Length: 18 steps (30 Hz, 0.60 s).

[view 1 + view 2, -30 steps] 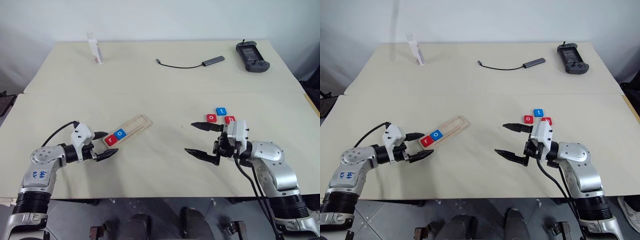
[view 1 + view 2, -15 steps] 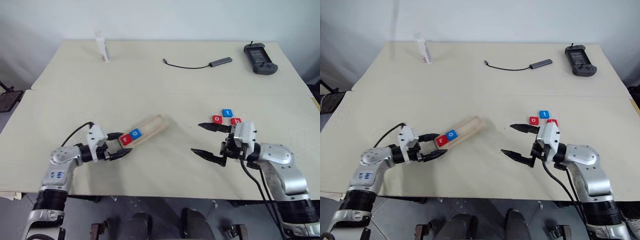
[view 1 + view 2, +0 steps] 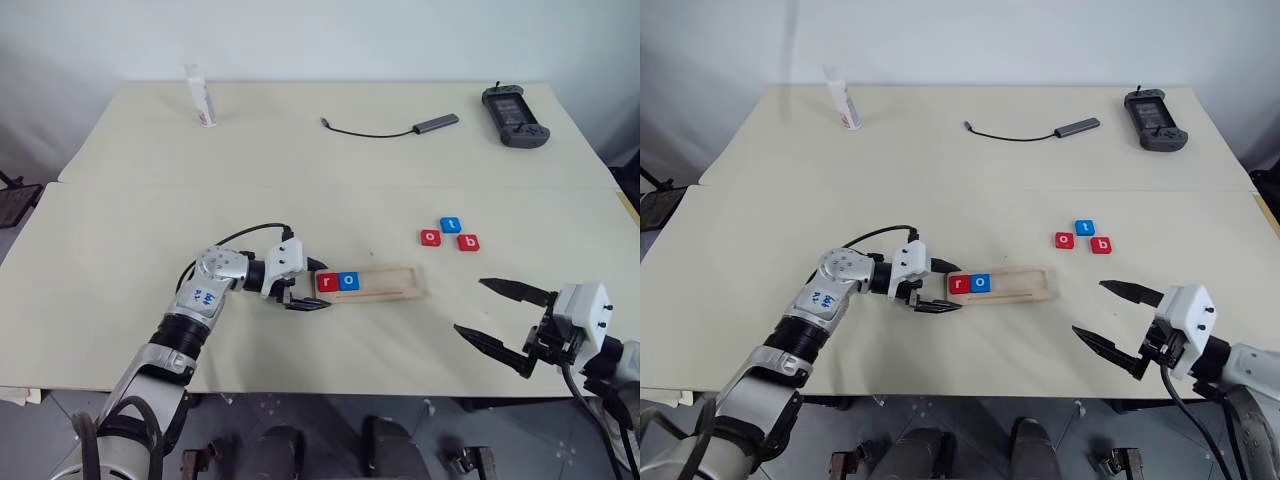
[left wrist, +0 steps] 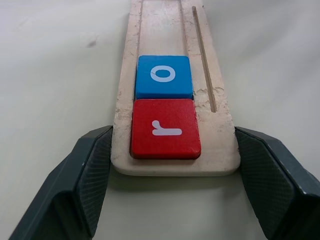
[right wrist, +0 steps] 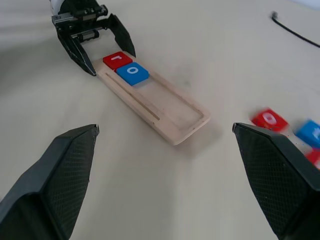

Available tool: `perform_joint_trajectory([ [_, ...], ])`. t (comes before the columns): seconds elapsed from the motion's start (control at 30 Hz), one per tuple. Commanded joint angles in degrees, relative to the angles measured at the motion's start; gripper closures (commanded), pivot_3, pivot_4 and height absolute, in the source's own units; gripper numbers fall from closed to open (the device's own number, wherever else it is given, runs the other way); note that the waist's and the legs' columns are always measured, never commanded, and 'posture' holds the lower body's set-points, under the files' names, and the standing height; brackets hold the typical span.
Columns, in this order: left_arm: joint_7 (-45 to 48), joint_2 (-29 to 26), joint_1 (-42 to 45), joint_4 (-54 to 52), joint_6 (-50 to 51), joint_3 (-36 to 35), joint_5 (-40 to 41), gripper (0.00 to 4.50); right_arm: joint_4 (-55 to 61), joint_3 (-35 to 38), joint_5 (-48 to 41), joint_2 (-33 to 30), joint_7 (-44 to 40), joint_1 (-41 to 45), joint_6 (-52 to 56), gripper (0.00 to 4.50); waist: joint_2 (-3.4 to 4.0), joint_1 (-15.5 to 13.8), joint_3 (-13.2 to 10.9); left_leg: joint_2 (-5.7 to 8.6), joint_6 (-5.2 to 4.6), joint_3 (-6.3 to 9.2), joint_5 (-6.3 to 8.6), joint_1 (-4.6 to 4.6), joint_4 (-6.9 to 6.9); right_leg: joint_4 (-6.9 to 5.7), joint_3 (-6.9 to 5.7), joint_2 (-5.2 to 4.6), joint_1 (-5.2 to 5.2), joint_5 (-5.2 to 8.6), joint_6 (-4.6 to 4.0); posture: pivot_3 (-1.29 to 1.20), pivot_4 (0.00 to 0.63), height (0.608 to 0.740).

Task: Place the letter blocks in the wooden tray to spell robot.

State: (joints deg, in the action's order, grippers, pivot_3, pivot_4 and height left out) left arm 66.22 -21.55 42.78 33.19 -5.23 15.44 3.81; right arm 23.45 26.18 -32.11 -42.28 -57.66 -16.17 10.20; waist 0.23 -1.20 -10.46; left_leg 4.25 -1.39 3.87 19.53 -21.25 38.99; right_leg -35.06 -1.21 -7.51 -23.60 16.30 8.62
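Left gripper (image 3: 309, 286), centre-left, grasps the wooden tray (image 3: 385, 284) end, steadying it; right gripper (image 3: 500, 320), lower right, spread empty.

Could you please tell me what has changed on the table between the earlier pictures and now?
The left gripper, its jaws around the end of the long pale wooden tray, has dragged it rightward toward the table's middle and turned it level. The right gripper, open and empty, has pulled back from the three loose tiles. The red r tile and blue o tile stay seated in the tray.
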Motion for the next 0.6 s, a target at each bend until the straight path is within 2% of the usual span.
perform_joint_trajectory([
  [0.03, 1.85, 0.46, 0.90, 2.74, -1.81, 0.34, -0.58, 1.11, 3.90, 3.46, -1.45, 1.45, 1.80, -3.19, 0.01, 0.00, 0.00, -0.14, 0.00, -0.01, 0.00, 0.00, 0.00, 0.00, 0.00, -0.01, 0.01, -0.01, 0.00, 0.00, 0.00, 0.00, 0.150, 0.740],
  [0.1, 3.31, 0.75, 1.12, 3.82, -2.35, 0.13, 0.04, 0.38, 4.55, 4.07, -1.34, 2.65, 2.54, -5.16, -0.38, 0.00, -0.01, -0.28, 0.01, -0.01, 0.00, 0.01, 0.00, 0.01, 0.01, -0.01, 0.02, -0.01, 0.01, 0.00, 0.01, 0.00, 0.150, 0.740],
  [0.17, 3.70, 0.80, 1.11, 4.70, -3.61, -0.40, 0.36, 0.07, 4.99, 4.05, -1.17, 3.34, 3.20, -5.98, -0.63, 0.00, -0.01, -0.28, 0.01, -0.01, -0.01, 0.02, 0.01, 0.01, 0.02, -0.01, 0.02, -0.03, 0.02, -0.01, 0.01, 0.00, 0.150, 0.740],
  [0.3, 3.28, -0.63, -0.39, 4.90, -7.33, -3.50, 1.82, 0.07, 5.54, 5.18, -0.63, 5.74, 5.58, -7.72, -1.95, 0.00, -0.01, -0.21, 0.01, -0.01, -0.02, 0.02, 0.01, 0.01, 0.03, -0.01, 0.04, -0.03, 0.01, -0.01, 0.02, 0.00, 0.150, 0.740],
  [0.43, 7.81, -4.90, -6.16, 0.11, -8.89, -8.96, 7.83, 0.07, 5.44, 8.64, -1.87, 10.31, 9.33, -10.51, -2.44, 0.00, 0.01, 0.07, 0.01, -0.05, 0.01, 0.03, 0.03, 0.04, -0.03, -0.02, 0.12, 0.01, -0.06, -0.01, 0.02, 0.00, 0.150, 0.740],
  [0.5, 9.54, -7.59, -10.04, -3.21, -6.88, -13.48, 12.86, 0.07, 4.83, 9.36, -0.31, 12.55, 10.19, -12.48, -4.70, 0.00, 0.01, 0.06, 0.01, -0.05, 0.02, 0.05, 0.03, 0.04, -0.06, -0.03, 0.15, 0.01, -0.09, 0.00, 0.01, 0.00, 0.150, 0.740],
  [0.6, 7.47, -10.22, -14.68, -6.19, -5.74, -17.94, 15.25, 0.07, 3.83, 9.25, 1.54, 15.15, 11.62, -13.50, -7.79, 0.00, 0.02, -0.09, 0.02, -0.03, 0.02, 0.09, 0.03, 0.04, 0.01, -0.01, 0.16, -0.03, -0.04, -0.01, 0.01, 0.00, 0.150, 0.740],
])
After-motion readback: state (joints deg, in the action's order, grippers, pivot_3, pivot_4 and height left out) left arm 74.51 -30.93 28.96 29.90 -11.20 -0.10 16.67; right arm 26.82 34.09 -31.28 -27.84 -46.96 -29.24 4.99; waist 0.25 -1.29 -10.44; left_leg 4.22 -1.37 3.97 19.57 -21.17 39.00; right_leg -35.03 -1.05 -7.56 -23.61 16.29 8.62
